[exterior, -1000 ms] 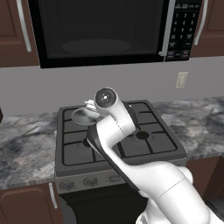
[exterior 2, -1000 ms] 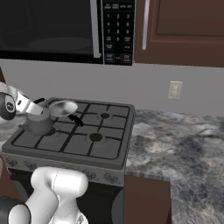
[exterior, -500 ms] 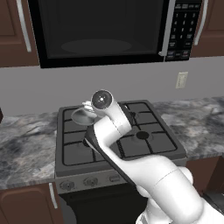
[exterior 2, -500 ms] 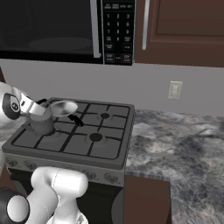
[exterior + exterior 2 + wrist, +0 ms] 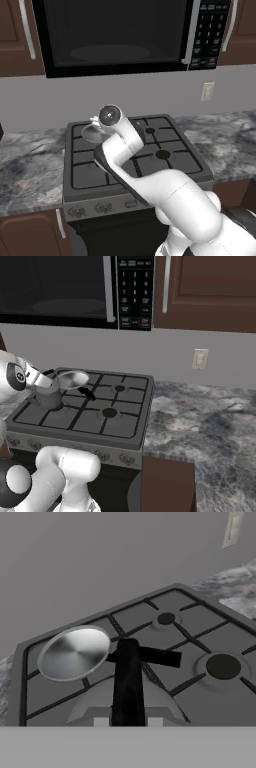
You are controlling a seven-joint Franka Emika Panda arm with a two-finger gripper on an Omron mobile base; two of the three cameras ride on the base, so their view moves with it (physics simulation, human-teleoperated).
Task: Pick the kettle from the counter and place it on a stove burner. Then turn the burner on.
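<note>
Kettle (image 5: 127, 704) directly beneath gripper, handle running 6 to 12 – grip state impossible to tell; widest burner (image 5: 223, 666) off at 3, pan (image 5: 74, 652) at 10.

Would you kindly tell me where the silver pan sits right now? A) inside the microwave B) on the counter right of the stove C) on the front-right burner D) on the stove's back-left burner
D: the pan rests on the grate at the stove's back-left corner.

kettle (image 5: 127, 704) base cut off, hand unseen
</note>
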